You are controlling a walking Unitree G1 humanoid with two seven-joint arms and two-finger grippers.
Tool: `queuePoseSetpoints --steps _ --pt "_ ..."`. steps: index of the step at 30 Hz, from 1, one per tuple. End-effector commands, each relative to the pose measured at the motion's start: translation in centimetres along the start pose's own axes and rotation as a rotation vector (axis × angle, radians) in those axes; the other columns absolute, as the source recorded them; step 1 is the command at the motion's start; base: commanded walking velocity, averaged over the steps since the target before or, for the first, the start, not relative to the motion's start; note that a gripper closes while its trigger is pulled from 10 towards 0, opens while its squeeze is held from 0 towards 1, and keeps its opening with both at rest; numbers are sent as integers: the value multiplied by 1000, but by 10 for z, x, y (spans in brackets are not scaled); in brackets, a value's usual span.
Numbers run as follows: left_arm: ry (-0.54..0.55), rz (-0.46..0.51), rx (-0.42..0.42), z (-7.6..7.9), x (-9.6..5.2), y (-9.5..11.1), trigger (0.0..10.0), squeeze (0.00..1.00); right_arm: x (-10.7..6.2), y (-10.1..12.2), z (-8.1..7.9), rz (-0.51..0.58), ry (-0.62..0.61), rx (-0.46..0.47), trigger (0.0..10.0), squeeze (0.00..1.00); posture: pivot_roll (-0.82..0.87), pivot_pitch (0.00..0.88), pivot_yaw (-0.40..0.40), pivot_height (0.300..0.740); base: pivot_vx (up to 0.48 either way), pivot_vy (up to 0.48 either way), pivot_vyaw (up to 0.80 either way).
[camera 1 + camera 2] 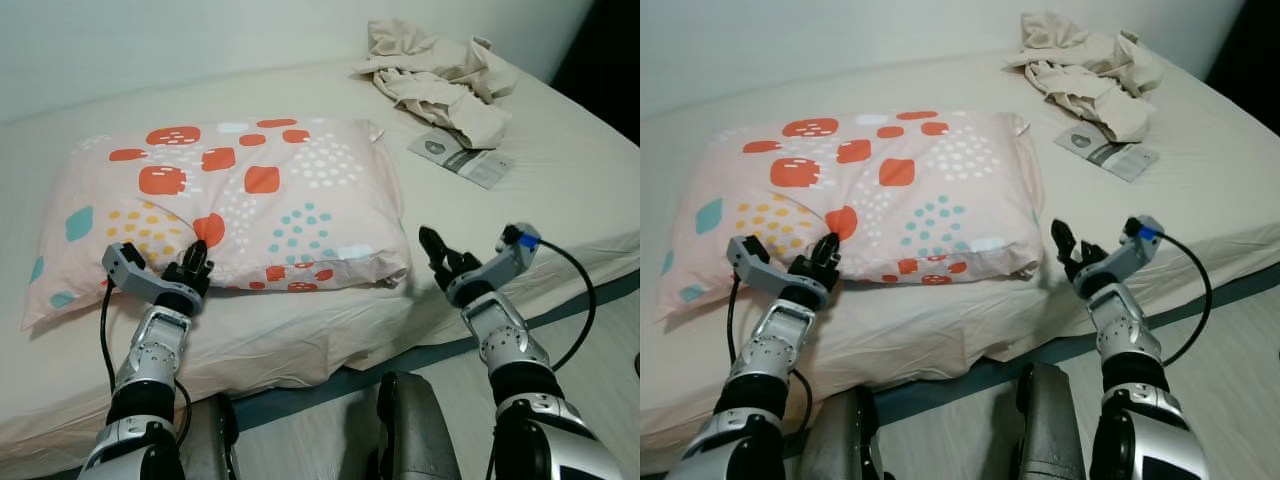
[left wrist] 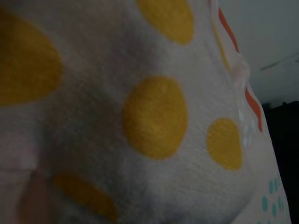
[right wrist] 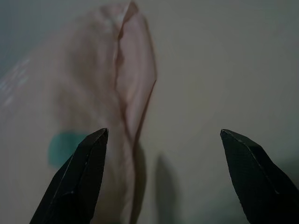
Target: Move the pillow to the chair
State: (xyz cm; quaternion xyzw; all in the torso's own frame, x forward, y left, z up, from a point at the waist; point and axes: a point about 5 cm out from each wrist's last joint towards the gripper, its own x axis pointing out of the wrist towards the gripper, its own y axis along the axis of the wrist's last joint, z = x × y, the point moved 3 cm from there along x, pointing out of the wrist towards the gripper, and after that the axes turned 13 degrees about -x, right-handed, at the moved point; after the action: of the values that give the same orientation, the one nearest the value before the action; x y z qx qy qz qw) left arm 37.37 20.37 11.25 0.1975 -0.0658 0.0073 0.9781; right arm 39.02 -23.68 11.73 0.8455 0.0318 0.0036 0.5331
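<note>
— cream sheets cover the bed [image 1: 560, 190] across most of the frame, pale wall behind at the top. see the pillow [image 1: 240, 200]?

— yes, left of centre, lying flat on the bed near its front edge. pale pink case with orange-red blotches, patches of white dots, teal dots, yellow dots and a couple of teal shapes at its left end. it's plump, and the case has a flat seam flap around the edge.

— and the arms?

— the left gripper [image 1: 197, 262] is at the lower left, tips pressed against the pillow's front edge by the yellow dots. whether its fingers are spread or pinched, i cannot tell. its wrist view is so close you get pink fabric and yellow dots.

— the other one?

— the right gripper [image 1: 435, 250] is at the lower right, just beside the pillow's right corner, not touching it. its fingers [image 3: 79, 182] are spread apart with nothing between them, the pillow's corner ahead of them.

— anything else?

— a crumpled beige cloth [image 1: 440, 75] in the upper right, and a grey-and-white packet [image 1: 462, 157] just below it, well apart from the pillow.
</note>
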Motion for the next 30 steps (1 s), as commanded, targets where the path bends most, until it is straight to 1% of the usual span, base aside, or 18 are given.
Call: queuePoseSetpoints --steps 1,5,8,9,11,12,13,14,16,17,20,21,23,24,25,27,28,30 --pt "6 -37 27 -5 -7 -5 0 0 6 8 -6 5 40 33 10000 0 30 219 21 544 0 0 0" --pt "5 -65 18 -4 -12 -14 0 0 11 1 -17 -41 108 159 10000 0 38 220 26 544 0 0 0" --pt "1 -74 19 -2 -12 -17 0 0 11 -3 -20 -51 114 180 10000 0 44 229 27 544 0 0 0" --pt "-1 -80 21 -1 -12 -18 0 0 12 -8 -22 -74 120 194 10000 0 45 229 28 544 0 0 0" --pt "-7 -93 27 0 -13 -19 0 0 12 -22 -31 -160 149 165 10000 0 44 227 29 544 0 0 0" --pt "-10 -98 32 2 -12 -19 0 0 11 -35 -42 -243 203 86 10000 0 43 230 29 544 0 0 0" --pt "-12 -100 35 2 -12 -19 0 0 11 -40 -48 -268 233 76 10000 0 44 230 27 544 0 0 0" --pt "-12 -100 35 2 -12 -19 0 0 11 -40 -48 -268 233 76 10000 0 44 230 27 544 0 0 0" --pt "-14 -103 39 3 -12 -19 0 0 11 -47 -57 -294 270 76 10000 0 46 228 26 544 0 0 0" --pt "-17 -104 37 4 -12 -20 0 0 10 -50 -62 -307 284 93 10000 0 45 229 24 544 0 0 0" --pt "-19 -106 35 6 -13 -21 0 0 10 -54 -68 -318 306 116 10000 0 47 231 25 544 0 0 0" --pt "-21 -108 33 7 -13 -22 0 0 11 -54 -71 -311 317 144 10000 0 46 232 25 544 0 0 0" --pt "-22 -109 32 7 -13 -22 0 0 12 -53 -73 -305 324 163 10000 0 46 233 26 544 0 0 0" --pt "-25 -114 33 8 -13 -24 0 0 14 -48 -80 -279 343 256 10000 0 46 231 26 544 0 0 0" --pt "-28 -118 34 9 -13 -25 0 0 15 -44 -86 -259 365 321 10000 0 46 232 26 544 0 0 0" --pt "-28 -118 34 9 -13 -25 0 0 15 -44 -86 -259 365 321 10000 0 46 232 26 544 0 0 0" --pt "-32 -124 36 10 -13 -27 0 0 17 -40 -95 -244 413 377 10000 0 45 231 27 544 0 0 0" --pt "-35 -134 43 11 -13 -30 0 0 17 -36 -110 -235 495 412 10000 0 43 228 26 544 0 0 0"
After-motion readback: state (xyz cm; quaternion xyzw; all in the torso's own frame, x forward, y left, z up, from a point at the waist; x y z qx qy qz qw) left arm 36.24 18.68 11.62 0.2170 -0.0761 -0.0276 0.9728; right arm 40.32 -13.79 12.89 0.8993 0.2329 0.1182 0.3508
